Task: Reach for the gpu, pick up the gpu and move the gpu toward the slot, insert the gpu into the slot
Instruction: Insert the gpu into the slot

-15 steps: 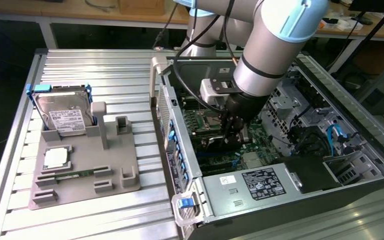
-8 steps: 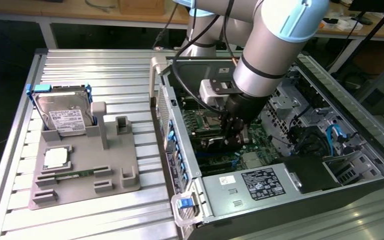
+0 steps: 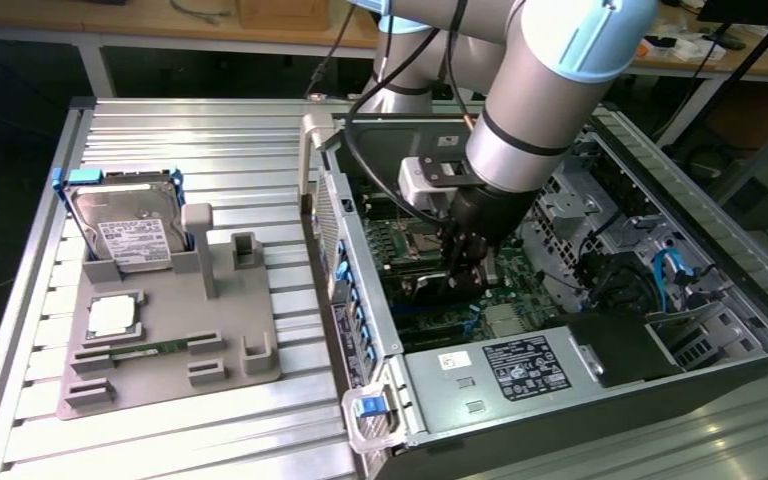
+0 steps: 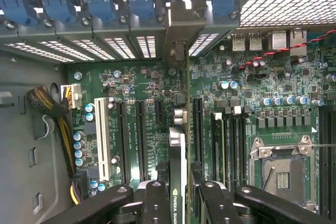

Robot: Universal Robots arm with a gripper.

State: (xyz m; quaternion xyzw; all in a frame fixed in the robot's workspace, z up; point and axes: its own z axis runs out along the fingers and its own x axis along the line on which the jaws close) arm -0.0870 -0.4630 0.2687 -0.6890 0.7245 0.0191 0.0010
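Gripping the gpu (image 4: 178,153) by its upper edge, the gripper (image 4: 178,203) has its 2 fingers (image 4: 156,203) closed on either face of the card. The card stands on edge, long axis running from the gripper straight to the rear panel, with its bracket (image 4: 184,22) at the panel opening. The slot (image 3: 427,320) lies directly below the card and parallel to it; cannot tell if the edge is seated. Arm (image 3: 544,90) angled steeply down into the open case (image 3: 357,330), wrist facing the motherboard (image 4: 142,82).

gpu (image 4: 177,156) edge-on between fingers (image 4: 156,203), above motherboard (image 4: 136,80) inside case (image 3: 335,205), hard drive (image 3: 128,228) at exterior view's left of case
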